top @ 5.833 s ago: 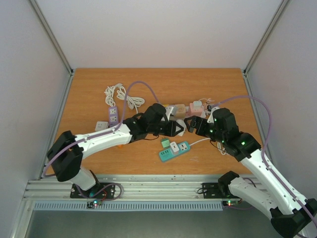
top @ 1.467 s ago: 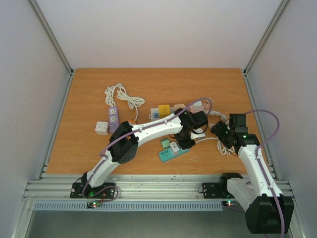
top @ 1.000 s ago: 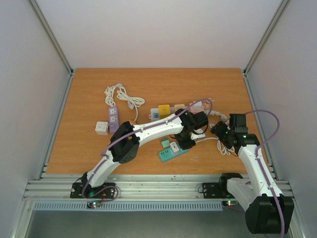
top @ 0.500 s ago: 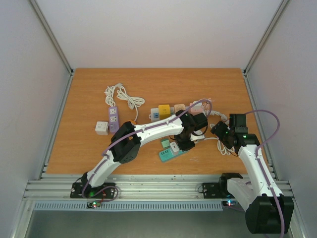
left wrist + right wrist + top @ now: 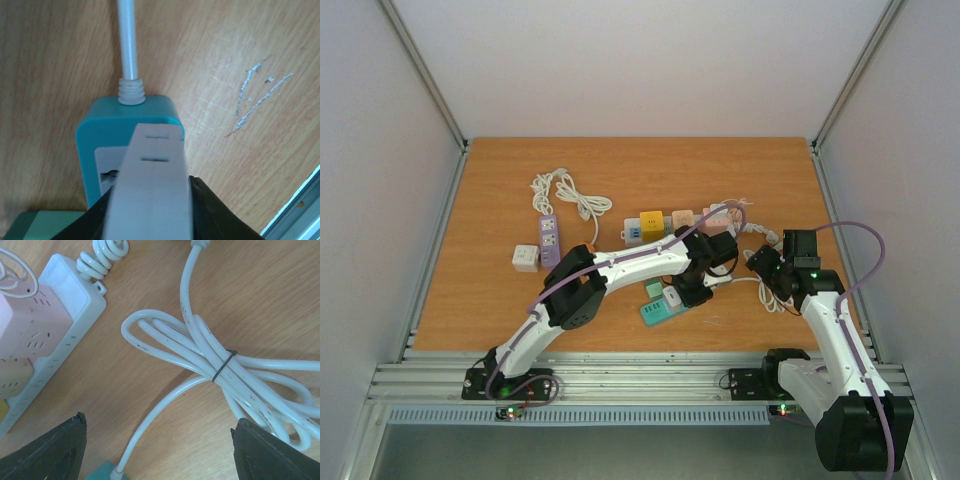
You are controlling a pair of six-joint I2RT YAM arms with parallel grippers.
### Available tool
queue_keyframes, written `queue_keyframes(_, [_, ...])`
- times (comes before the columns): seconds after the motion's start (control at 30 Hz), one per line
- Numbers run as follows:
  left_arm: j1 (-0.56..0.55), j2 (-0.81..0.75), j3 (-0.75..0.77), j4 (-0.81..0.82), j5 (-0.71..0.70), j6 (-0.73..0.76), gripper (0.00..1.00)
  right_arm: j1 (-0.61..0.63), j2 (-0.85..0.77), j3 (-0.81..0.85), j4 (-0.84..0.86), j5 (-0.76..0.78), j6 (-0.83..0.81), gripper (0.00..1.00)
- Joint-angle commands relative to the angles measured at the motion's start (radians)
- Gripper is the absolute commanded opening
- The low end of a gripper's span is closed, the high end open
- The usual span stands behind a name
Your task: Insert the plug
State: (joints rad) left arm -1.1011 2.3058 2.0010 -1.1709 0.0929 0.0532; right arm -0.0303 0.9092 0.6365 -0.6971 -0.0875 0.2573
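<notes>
While the left gripper (image 5: 152, 205) stands straight over the teal plastic power strip (image 5: 100, 145), the pale grey rectangular plug (image 5: 152, 170) sits between its black fingers, centre frame at the strip's cord end. Whether they pinch or merely flank it, I cannot tell. The strip's long axis runs top to bottom. The right gripper (image 5: 160, 455), splayed and empty, hovers farther off over a tied white cable coil (image 5: 220, 365).
</notes>
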Motion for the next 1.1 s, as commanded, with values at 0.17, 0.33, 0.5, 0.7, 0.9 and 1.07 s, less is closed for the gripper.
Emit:
queue_keyframes(0.17, [-0.005,-0.022,0.051,-0.023,-0.021,-0.039,0.43,-0.009,-0.012,-0.008,-0.005,0.013,0.001,0.80])
queue_keyframes(0.33, [-0.005,-0.032,0.055,-0.034,-0.048,-0.039,0.36,-0.008,-0.013,-0.008,-0.004,0.012,0.001,0.80])
queue_keyframes(0.5, [-0.005,-0.019,0.051,-0.038,-0.058,-0.039,0.15,-0.008,-0.016,-0.009,-0.005,0.011,-0.001,0.80])
queue_keyframes(0.7, [-0.005,0.018,0.040,-0.022,-0.072,-0.039,0.01,-0.008,-0.020,-0.008,-0.008,0.010,-0.001,0.80])
queue_keyframes(0.9, [-0.005,0.040,0.029,0.026,-0.054,-0.091,0.01,-0.008,-0.026,0.013,-0.031,0.039,-0.006,0.80])
queue_keyframes(1.07, [-0.006,0.076,0.070,0.044,-0.069,-0.097,0.00,-0.008,-0.042,0.063,-0.097,0.153,-0.021,0.83])
